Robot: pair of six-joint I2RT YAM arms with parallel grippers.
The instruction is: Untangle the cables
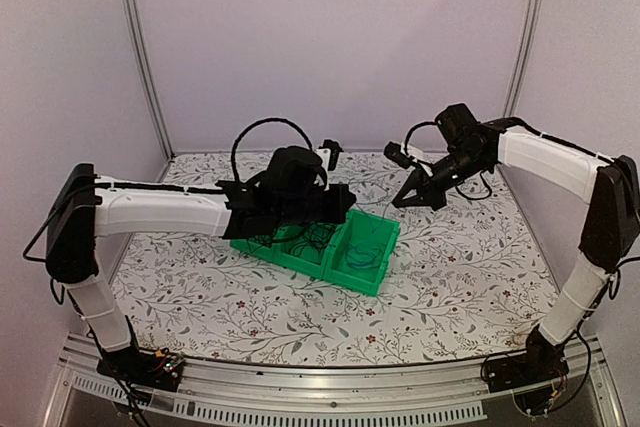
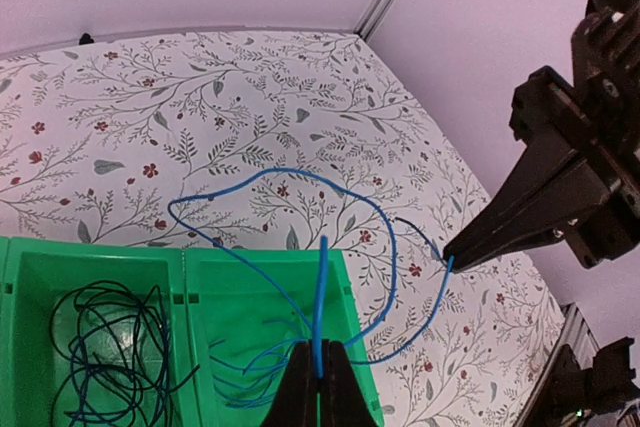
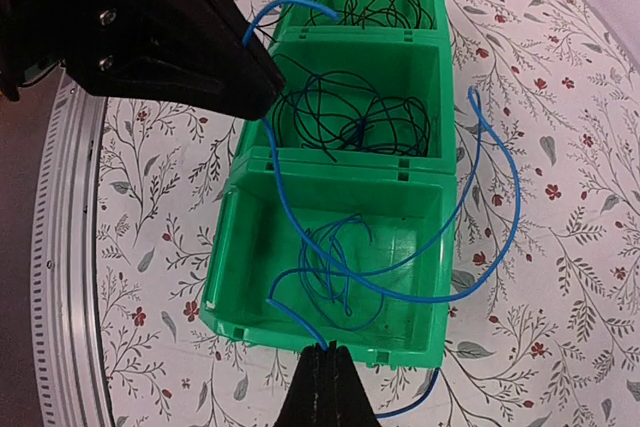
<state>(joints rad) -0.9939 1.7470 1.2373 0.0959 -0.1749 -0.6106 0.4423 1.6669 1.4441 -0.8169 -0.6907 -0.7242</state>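
Step in hand: pulling one blue cable [image 2: 320, 297] free of the others, stretched between both hands.
Left hand [image 2: 320, 382]: closed, pinching a strand of the blue cable that rises straight up between its fingers.
Right hand [image 3: 323, 382]: closed on the blue cable too, with the wire going out from its tips.
Blue cable: it runs in loose loops from one hand to the other. Part hangs over the bench [image 2: 150, 107] and part lies in the green bin [image 3: 225, 257] compartment just under the right hand.
Black cables [image 3: 345, 112]: coiled in the next compartment, under the left hand.
Next move: I think the hands should move apart slowly and lift, so the loops open without dragging the other blue wires out.
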